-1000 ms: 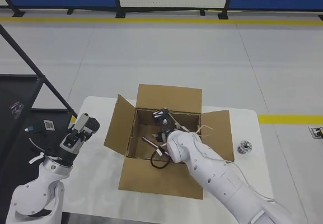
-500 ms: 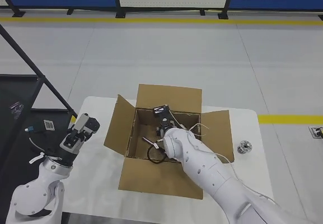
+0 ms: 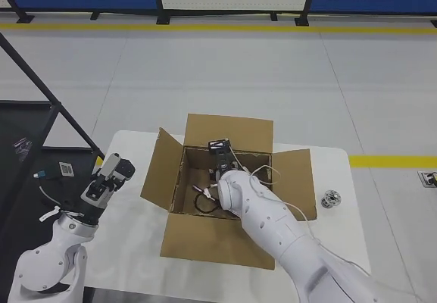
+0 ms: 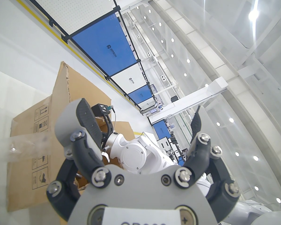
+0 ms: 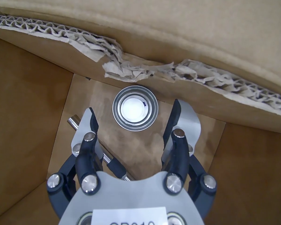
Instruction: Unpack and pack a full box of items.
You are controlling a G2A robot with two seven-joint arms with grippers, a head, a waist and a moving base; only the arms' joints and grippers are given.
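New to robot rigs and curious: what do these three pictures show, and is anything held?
A robot with two arms, each ending in a two-fingered gripper. The top view looks down on a white table with an open cardboard box and a small shiny thing beside it. The other views come from wrist cameras. The right gripper is inside the box, open above a metal can, a metal rod alongside. The left gripper points upward beside the box, open. Nothing is held.

We find the rod (image 5: 73,120) half hidden behind the right gripper (image 5: 134,111), box walls (image 5: 25,99) cut off at the edges, shiny object (image 3: 330,199) on the table (image 3: 142,231) too small to name.
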